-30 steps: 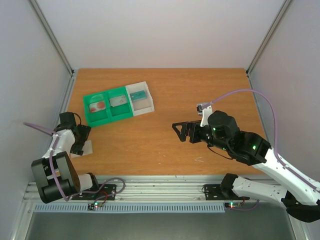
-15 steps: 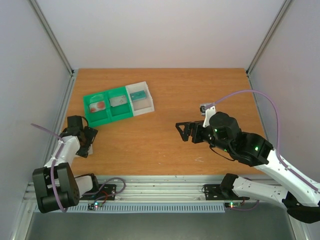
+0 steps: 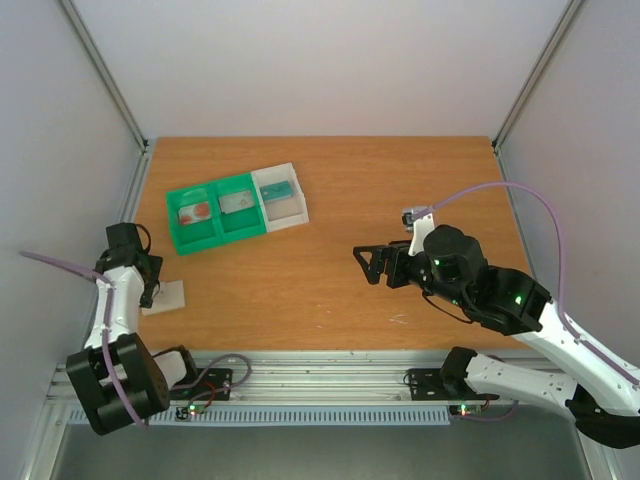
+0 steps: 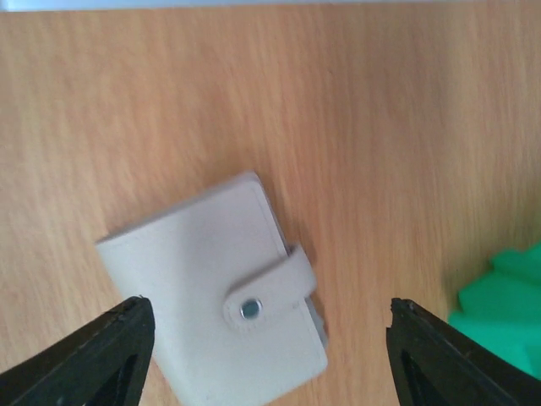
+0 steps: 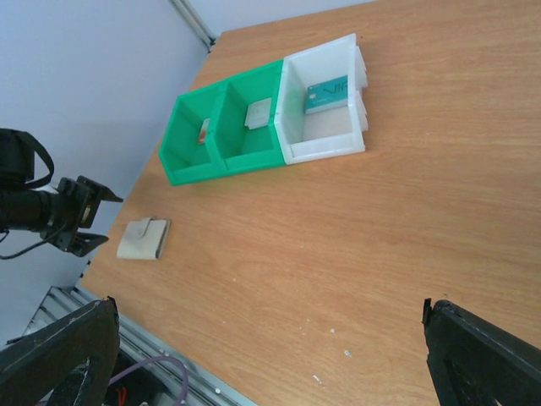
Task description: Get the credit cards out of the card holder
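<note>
Up top, the card holder (image 3: 170,296) lies flat on the worktop (image 3: 400,180) at the near left, and the left end effector (image 3: 150,290) hangs right over its left edge. The right end effector (image 3: 362,265) hovers well apart at mid-worktop, jaws spread, gripping nothing. Further back sits the green-and-white tray (image 3: 214,238), with a red card (image 3: 195,211), a grey card (image 3: 238,201) and a teal card (image 3: 281,189), one per compartment. On the left wrist view, we look straight down on the holder: it is closed, the snap tab (image 4: 272,292) buttoned across its edge, and the two fingers (image 4: 101,347) stand wide on either side, touching nothing. We cannot tell whether any cards are left inside. It looks light, soft and thin, so we reckon it would slide or flex under a push; the tab's free end or the long edge by it seems the best place to pinch, with the other arm pinning the body. On the right wrist view, its own fingers sit wide at both lower corners, and we see the holder lying near the worktop's edge, well short of the tray.
</note>
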